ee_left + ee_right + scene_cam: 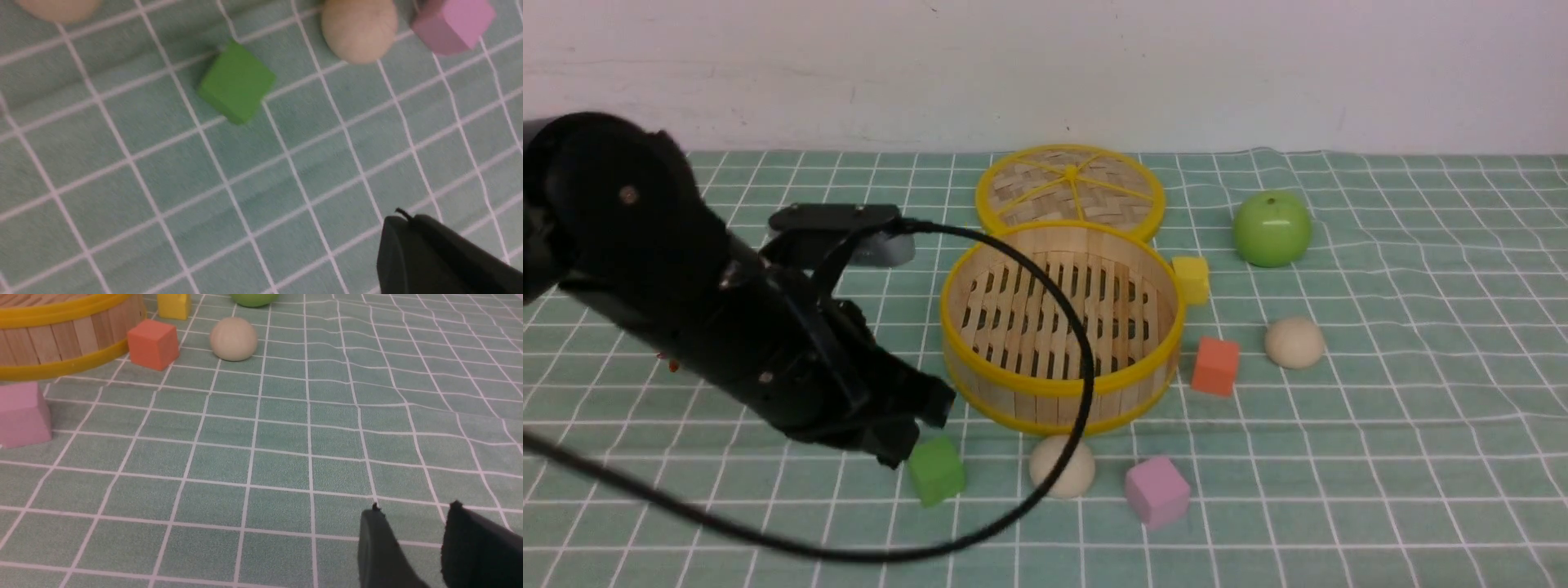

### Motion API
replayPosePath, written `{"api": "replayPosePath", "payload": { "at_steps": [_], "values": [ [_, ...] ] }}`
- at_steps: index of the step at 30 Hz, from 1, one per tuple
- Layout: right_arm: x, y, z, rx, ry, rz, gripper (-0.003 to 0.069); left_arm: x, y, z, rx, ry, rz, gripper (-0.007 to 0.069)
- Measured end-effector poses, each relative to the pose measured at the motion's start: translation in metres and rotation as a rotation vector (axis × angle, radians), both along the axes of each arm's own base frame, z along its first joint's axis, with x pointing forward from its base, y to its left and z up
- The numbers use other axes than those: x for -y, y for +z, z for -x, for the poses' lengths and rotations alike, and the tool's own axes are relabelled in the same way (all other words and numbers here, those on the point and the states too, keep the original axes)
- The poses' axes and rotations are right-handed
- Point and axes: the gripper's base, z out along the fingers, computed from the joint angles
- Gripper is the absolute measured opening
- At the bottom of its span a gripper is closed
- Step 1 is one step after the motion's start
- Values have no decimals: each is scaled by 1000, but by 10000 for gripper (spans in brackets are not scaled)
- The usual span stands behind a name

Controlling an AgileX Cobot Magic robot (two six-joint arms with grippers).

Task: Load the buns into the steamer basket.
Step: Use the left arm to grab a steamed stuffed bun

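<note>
The steamer basket (1013, 379) stands upright mid-table with nothing in it. One cream bun (1062, 466) lies just in front of it, beside a pink cube (1156, 490). Another bun (1294, 342) lies to its right, past an orange cube (1216, 367). My left gripper (903, 452) is shut and empty, well above the cloth near a green cube (937, 470). The left wrist view shows its tips (402, 218), the green cube (237, 81), the near bun (358, 30) and the edge of a third bun (57, 6). My right gripper (414, 510) is open and empty over bare cloth, well short of the right bun (233, 339).
A flat woven lid (1070, 192) lies behind the basket. A green apple (1272, 229) sits at the back right and a yellow cube (1191, 279) touches the basket's right side. The left arm's black cable (1086, 359) loops across the basket's front. The cloth is wrinkled on the right.
</note>
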Motion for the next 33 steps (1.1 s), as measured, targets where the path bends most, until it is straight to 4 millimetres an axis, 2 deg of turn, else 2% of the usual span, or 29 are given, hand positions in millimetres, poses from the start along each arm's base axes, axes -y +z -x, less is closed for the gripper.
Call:
{"api": "replayPosePath", "payload": {
  "at_steps": [1,2,9,13,15,16,20,25,30,33],
  "values": [
    [0,0,0,0,0,0,240,-1,0,-2,1,4,-3,-14],
    [0,0,0,0,0,0,240,-5,-3,-21,-6,35,-13,-14],
    [0,0,0,0,0,0,240,-30,-30,-89,-77,137,-69,-14],
    [0,0,0,0,0,0,240,-38,-45,-115,-74,148,-129,-8],
    [0,0,0,0,0,0,240,-40,-51,-123,-71,143,-159,12],
    [0,0,0,0,0,0,240,-40,-59,-132,-67,137,-183,45],
    [0,0,0,0,0,0,240,-38,-77,-147,-43,143,-189,146],
    [0,0,0,0,0,0,240,-37,-90,-155,-16,150,-186,249],
    [0,0,0,0,0,0,240,-37,-94,-158,-14,151,-186,269],
    [0,0,0,0,0,0,240,-36,-100,-159,-22,152,-184,250]
  ]
}}
